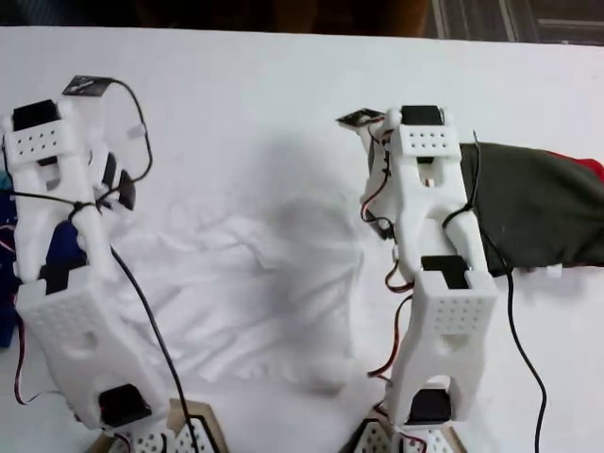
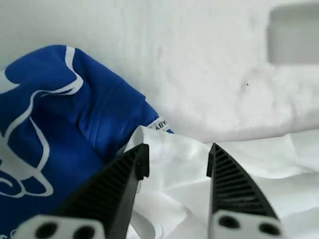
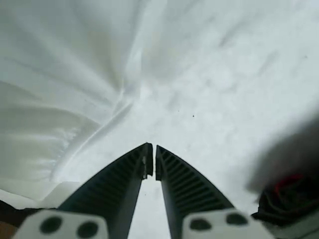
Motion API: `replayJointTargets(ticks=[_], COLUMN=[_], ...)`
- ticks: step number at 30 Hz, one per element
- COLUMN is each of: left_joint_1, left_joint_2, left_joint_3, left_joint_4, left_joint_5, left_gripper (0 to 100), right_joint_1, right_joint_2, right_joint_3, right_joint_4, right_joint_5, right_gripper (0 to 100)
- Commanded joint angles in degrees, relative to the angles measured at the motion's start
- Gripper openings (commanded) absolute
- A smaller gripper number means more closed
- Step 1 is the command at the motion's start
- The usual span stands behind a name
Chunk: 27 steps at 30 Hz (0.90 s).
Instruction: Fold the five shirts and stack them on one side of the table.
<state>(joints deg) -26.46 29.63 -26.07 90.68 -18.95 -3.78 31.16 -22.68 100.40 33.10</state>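
Observation:
A crumpled white shirt lies spread on the white table between the two arms. My left gripper is open, its black fingers straddling a raised edge of the white shirt, right beside a blue shirt with white print. In the high view that gripper is at the white shirt's left edge. My right gripper is shut with nothing in it, low over the bare table just right of the white cloth.
A dark green shirt with a red one under it lies folded at the right edge, close to the right arm. The blue shirt sits at the far left edge. Cables hang along both arms.

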Motion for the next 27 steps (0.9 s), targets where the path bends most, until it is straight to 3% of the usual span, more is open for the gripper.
replayJointTargets(ticks=[1,12,22,27], left_joint_1=[-1.0,-4.5,-2.7,-1.8], left_joint_2=[-0.6,6.9,9.1,9.0], left_joint_3=[-1.7,-2.0,-1.9,-1.9], left_joint_4=[-0.2,-0.2,2.2,3.4], left_joint_5=[0.5,4.7,4.7,5.0], left_gripper=[21,21,20,6], right_joint_1=[-0.1,-0.1,-0.1,-0.1], right_joint_2=[-4.2,-4.2,-4.2,-4.2], right_joint_3=[-0.3,-0.3,-0.4,-0.4], right_joint_4=[1.2,1.1,1.1,1.1], right_joint_5=[0.2,0.2,0.2,0.2], right_gripper=[2.0,2.0,2.0,2.0])
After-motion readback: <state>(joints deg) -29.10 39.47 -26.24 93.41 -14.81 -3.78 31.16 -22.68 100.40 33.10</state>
